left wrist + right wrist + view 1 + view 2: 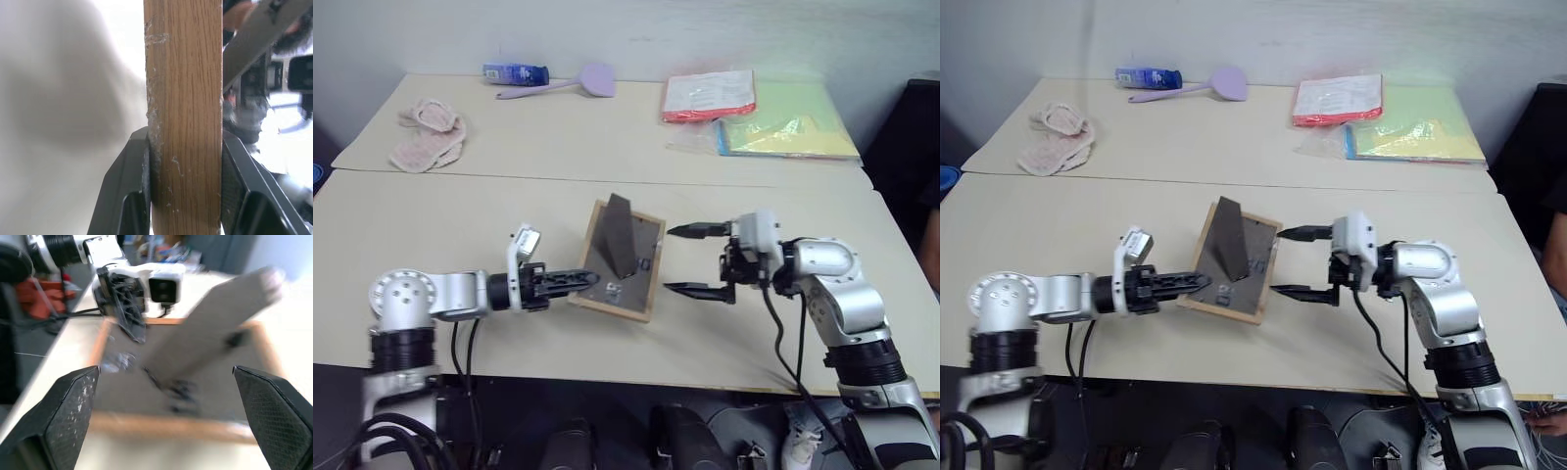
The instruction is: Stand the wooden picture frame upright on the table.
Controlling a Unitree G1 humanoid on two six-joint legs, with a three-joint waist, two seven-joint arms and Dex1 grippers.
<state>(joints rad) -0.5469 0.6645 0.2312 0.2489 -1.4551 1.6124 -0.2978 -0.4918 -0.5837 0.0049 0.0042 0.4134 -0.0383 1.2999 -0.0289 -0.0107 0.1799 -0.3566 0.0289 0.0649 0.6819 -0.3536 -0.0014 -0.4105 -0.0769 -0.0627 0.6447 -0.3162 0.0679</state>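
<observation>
**Desk:** Where's the picture frame [619,262]?

**Floor:** Mid-table [489,211], tilted back-side up, stand folded out. Your left gripper [585,279] pinches its wooden edge; your right gripper [690,260] gapes beside it, holding nothing.

**Desk:** Best approach?

**Floor:** Probably tip it slowly onto the stand, right gripper steadying.

Picture frame's [625,259] front faced away, unseen; its stand [215,325] was blurred in the right wrist view; blue packet's [515,72] label was too small.
</observation>
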